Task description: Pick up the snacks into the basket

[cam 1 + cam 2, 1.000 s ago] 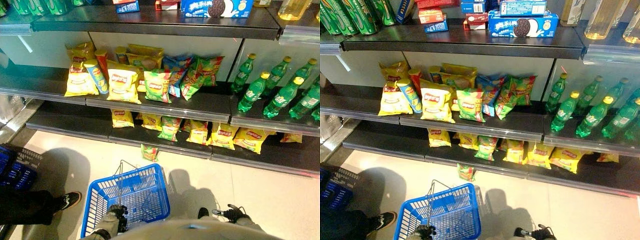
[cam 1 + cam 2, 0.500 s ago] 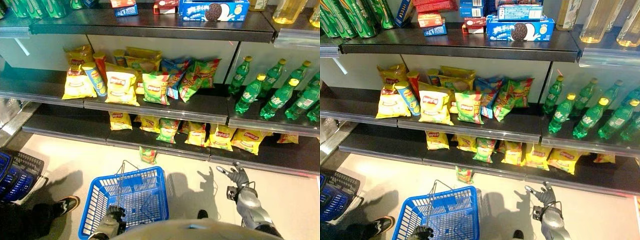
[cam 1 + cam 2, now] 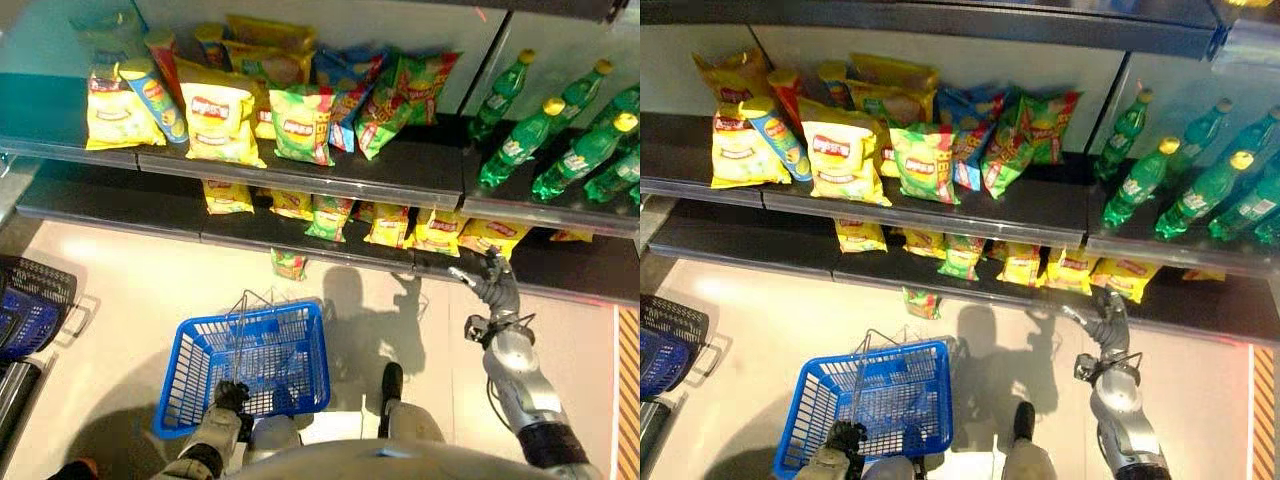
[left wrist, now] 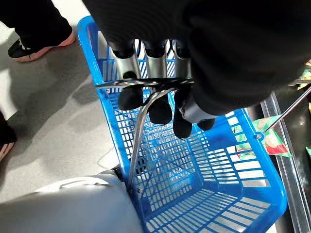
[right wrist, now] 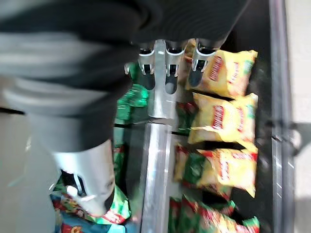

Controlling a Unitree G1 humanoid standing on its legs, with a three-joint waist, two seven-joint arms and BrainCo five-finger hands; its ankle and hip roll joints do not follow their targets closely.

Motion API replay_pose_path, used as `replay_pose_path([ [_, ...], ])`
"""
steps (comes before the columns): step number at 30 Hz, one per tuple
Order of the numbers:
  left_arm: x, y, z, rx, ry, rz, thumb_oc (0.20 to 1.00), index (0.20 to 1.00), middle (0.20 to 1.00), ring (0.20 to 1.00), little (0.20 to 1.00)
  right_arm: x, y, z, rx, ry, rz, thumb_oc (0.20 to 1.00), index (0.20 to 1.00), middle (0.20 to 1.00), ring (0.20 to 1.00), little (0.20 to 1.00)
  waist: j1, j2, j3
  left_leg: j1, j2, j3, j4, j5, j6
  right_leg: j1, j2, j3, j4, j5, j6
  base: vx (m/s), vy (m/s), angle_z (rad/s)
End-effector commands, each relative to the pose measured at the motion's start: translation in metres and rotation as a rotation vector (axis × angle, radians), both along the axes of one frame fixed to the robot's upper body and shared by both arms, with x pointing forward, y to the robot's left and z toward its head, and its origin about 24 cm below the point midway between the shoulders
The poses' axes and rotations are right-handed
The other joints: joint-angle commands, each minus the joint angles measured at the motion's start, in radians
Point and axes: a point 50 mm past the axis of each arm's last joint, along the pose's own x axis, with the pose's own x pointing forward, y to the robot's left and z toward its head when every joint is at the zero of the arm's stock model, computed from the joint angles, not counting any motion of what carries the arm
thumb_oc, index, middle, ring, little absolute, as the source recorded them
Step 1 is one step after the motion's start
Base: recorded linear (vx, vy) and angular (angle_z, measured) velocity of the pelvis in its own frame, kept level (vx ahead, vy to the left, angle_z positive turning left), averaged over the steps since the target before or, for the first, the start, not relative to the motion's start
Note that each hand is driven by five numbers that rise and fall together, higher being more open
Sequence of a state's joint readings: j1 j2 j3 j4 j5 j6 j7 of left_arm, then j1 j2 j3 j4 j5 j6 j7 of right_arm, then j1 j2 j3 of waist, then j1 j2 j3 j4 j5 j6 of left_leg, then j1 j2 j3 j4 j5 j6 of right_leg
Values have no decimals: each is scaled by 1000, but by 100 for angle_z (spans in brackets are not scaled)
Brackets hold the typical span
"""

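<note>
The left hand (image 4: 160, 104) curls its fingers round the wire handle of the blue basket (image 3: 195, 365), keeping it low and ready to be filled; the right hand (image 3: 492, 285), fingers loosely spread and empty, reaches toward the crinkled yellow snack bags (image 3: 435, 232) on the bottom shelf (image 3: 120, 200), not yet touching

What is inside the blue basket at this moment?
The blue basket holds no snacks: bare mesh bottom shows through. The left robot hand curls round its wire handle and covers part of the inside.
</note>
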State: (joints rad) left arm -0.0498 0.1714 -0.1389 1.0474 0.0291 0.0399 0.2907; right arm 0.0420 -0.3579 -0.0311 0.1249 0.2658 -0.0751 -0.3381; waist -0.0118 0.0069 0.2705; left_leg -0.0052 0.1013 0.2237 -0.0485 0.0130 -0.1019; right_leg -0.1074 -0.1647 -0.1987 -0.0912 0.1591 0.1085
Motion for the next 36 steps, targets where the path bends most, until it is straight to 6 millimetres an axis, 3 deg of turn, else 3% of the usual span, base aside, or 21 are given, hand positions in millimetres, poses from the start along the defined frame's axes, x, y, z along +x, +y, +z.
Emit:
replay_pose_path([
  [1, -2, 5, -1, 80, 41, -53, 200, 200, 200, 200, 200, 16, -12, 53, -49, -245, -63, 1000, 1000, 1000, 1000, 1000, -5, -38, 40, -103, -19, -68, -39, 88, 27, 36, -6, 9, 5, -54, 51, -74, 20, -4],
  [7, 36, -3, 16, 131, -83, -128, 200, 200, 200, 200, 200, 45, -30, 102, -120, -384, -158, 1000, 1000, 1000, 1000, 1000, 3, -37, 145, -190, -35, -65, 5, 101, 35, -61, -27, 18, 70, -45, 46, -96, 27, -5],
  [14, 58, -6, 28, 173, -148, -181, 200, 200, 200, 200, 200, 68, -52, 136, -99, -444, -237, 1000, 1000, 1000, 1000, 1000, 19, -41, 208, -280, -45, -53, 45, 104, 36, -150, -42, 21, 110, -33, 51, -67, 37, -1],
  [21, 61, -8, 32, 158, -179, -146, 200, 200, 200, 200, 200, 82, -62, 156, -59, -464, -267, 1000, 1000, 1000, 1000, 1000, 38, -52, 249, -346, -49, -53, 73, 100, 34, -202, -56, 4, 126, -28, 56, -12, 4, 0],
  [29, 71, -10, 42, 192, -241, -193, 200, 200, 200, 200, 200, 98, -72, 181, -102, -447, -284, 1000, 1000, 1000, 1000, 1000, 54, -58, 249, -449, -55, -56, 182, 50, 32, -278, -74, -1, 189, -47, 54, -7, 12, 5],
  [36, 72, -8, 45, 200, -252, -194, 200, 200, 200, 200, 200, 106, -85, 209, -69, -467, -297, 1000, 1000, 1000, 1000, 1000, 70, -57, 249, -483, -60, -65, 205, 37, 37, -320, -85, -5, 237, -63, 53, -7, 15, 7],
])
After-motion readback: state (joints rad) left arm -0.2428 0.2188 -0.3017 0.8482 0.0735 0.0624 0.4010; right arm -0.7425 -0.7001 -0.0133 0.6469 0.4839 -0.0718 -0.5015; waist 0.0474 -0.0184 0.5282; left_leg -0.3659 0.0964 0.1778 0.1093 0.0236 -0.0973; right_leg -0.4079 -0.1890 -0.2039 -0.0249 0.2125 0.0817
